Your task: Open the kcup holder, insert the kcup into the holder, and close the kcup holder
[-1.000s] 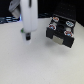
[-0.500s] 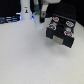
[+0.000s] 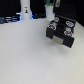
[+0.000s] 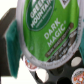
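Now at the top of the exterior view is the arm that stood far left. Over on the right, kcup holder [image 3: 62, 33] sits open. Wrist view: green kcup [image 4: 46, 29] fills the frame above pod slots; gripper state unclear. Light, thin-walled, grip its rim sides.

"GREEN MOUNTAIN" and "DARK MAGIC" on the kcup [image 4: 47, 30] lid
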You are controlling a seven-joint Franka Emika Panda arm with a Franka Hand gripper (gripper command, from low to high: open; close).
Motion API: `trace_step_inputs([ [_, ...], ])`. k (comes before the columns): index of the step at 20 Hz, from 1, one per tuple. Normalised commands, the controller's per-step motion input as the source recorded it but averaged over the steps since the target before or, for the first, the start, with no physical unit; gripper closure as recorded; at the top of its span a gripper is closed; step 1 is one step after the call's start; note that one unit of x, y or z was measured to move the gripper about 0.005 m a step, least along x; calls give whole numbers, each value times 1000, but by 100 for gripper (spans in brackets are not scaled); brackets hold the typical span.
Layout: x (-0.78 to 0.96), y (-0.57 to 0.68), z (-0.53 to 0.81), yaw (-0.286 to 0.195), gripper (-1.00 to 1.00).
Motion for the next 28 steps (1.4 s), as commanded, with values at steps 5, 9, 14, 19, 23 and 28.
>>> trace_step_inputs([
  [5, 17, 658, 67, 30, 100],
  [9, 20, 649, 16, 33, 100],
  [14, 5, 628, -2, 38, 100],
  [19, -27, 545, -45, 51, 100],
  [23, -103, 442, -130, 93, 100],
  [28, -12, 289, -190, 93, 100],
])
